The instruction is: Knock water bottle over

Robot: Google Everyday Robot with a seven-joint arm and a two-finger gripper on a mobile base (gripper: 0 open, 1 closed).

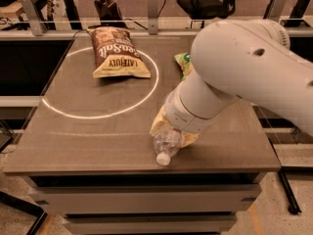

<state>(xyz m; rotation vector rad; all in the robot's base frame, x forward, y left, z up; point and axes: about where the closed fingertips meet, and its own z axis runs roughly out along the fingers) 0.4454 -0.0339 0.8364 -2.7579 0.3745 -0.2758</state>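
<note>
Front edge of tabletop (pixel 98 131): water bottle (pixel 167 142) is lying on its side, cap facing the edge.
Gripper: mostly hiding under the wrist (pixel 188 114) over the bottle; whether it is gripping, cannot tell.
Handling: probably light, slippery, rolling easily; nudge the ribbed body.

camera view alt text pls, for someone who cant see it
A clear water bottle lies on its side near the front edge of a dark table, cap toward the camera, against yellow gripper fingers. A white robot arm reaches down over it, its gripper mostly hidden behind the wrist; a brown chip bag and a green bag lie farther back.
</note>
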